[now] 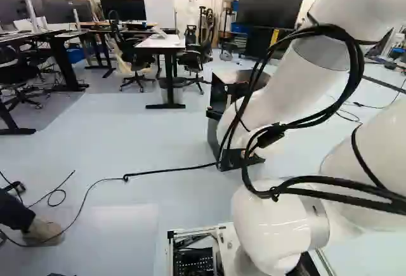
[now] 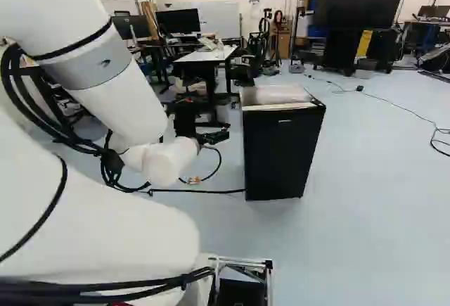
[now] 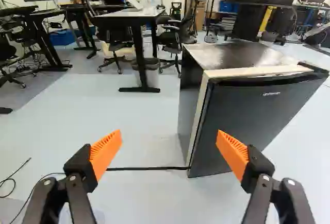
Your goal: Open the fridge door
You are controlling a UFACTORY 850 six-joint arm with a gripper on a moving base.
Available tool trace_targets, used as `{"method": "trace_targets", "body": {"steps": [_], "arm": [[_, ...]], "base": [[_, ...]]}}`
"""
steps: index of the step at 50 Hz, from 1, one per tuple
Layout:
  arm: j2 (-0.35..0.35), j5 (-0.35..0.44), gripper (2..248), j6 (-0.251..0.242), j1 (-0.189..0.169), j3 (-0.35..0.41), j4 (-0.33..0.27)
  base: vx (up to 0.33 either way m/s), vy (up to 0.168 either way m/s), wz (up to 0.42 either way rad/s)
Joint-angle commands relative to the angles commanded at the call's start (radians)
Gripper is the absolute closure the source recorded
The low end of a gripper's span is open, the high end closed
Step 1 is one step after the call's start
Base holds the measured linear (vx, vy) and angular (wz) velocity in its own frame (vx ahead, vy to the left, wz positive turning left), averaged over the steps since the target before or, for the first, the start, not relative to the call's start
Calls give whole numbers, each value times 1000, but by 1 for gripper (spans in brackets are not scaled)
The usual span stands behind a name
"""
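"White, thick-jointed robot arm (image 1: 276,225), right up close. It fills the right of the left base view. What's at its end?"

"That's the black two-fingered gripper (image 2: 212,137), near the middle of the right base view. In the wrist view its fingers stand wide apart, with orange ridged pads (image 3: 105,154) facing each other and bare air between them."

"So it's clamped on nothing. And the fridge?"

"You mean the squat black fridge with the shiny black top (image 3: 232,54). It stands upright on the pale blue-grey floor (image 2: 365,214), ahead of the gripper and off to one side. In the right base view it's just right of the middle."

"How does the door look?"

"Closed, by the look of it. The flat dark door (image 3: 252,116) sits against the body, with a cream strip (image 3: 201,116) running down the seam. One finger overlaps the door in the wrist view, but the two look apart."

"What's that line along the floor?"

"Thin black cable (image 3: 149,169), reaching the foot of the fridge. Well beyond it there's a white-topped desk with black legs (image 2: 204,55)."
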Motion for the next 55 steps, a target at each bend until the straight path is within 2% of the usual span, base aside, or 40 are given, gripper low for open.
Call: {"method": "trace_targets", "body": {"steps": [13, 27, 39, 55], "arm": [[-4, 0, 3, 0, 0, -3, 0], [-42, 0, 3, 0, 0, -36, 0], [-95, 0, 3, 0, 0, -79, 0], [-207, 0, 3, 0, 0, -146, 0]], "base": [[0, 0, 0], [0, 0, 0], [0, 0, 0], [0, 0, 0]]}}
